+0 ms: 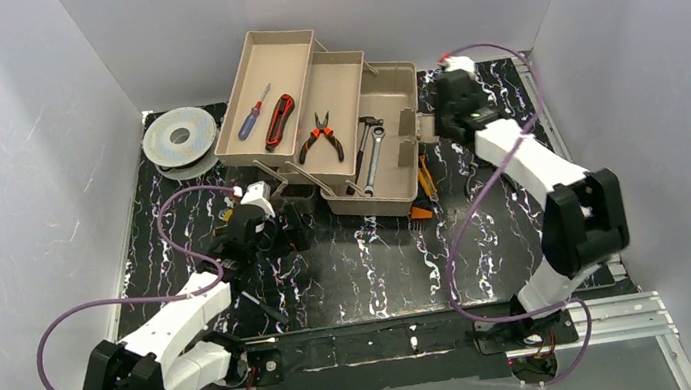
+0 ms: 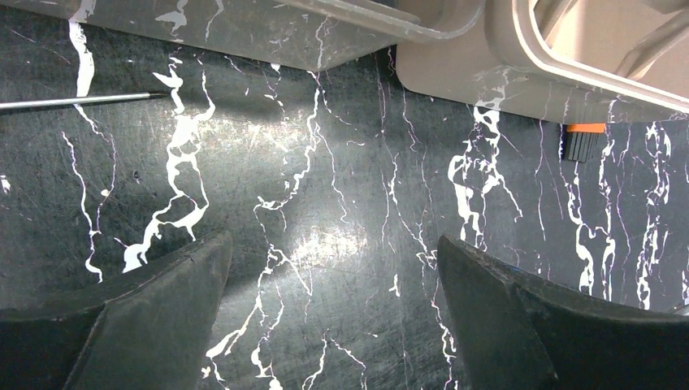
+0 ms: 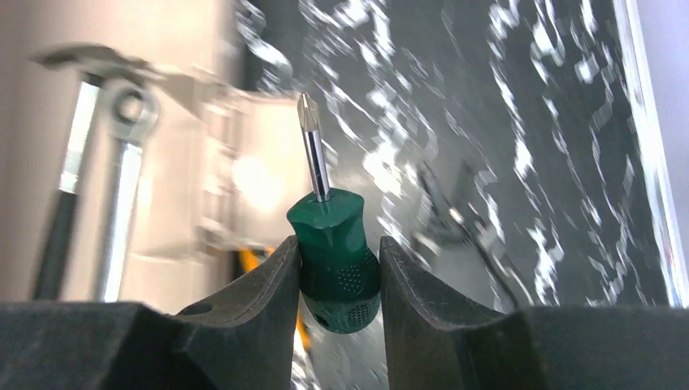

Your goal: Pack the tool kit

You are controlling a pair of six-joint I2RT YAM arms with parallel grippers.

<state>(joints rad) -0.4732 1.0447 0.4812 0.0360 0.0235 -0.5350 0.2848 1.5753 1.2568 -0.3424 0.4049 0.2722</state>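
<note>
Left wrist view: our left gripper (image 2: 331, 244) hangs wide open over the marbled mat (image 2: 325, 162), holding nothing. Farther out, our right gripper (image 3: 337, 241) pinches a stubby green screwdriver (image 3: 335, 268) by its handle, tip pointing away, just beside the right end of the toolbox (image 1: 393, 73). Step in hand, we judge: stowing this tool. Next calls for a carry over the open bin by the wrench (image 1: 375, 156), then release.

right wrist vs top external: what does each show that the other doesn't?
Right wrist only: green stubby screwdriver, Phillips tip, pinched in the right claw. Top external only: grey spool, orange pliers in the trays, left arm. Both: wrench and hammer lying in the toolbox base.
</note>
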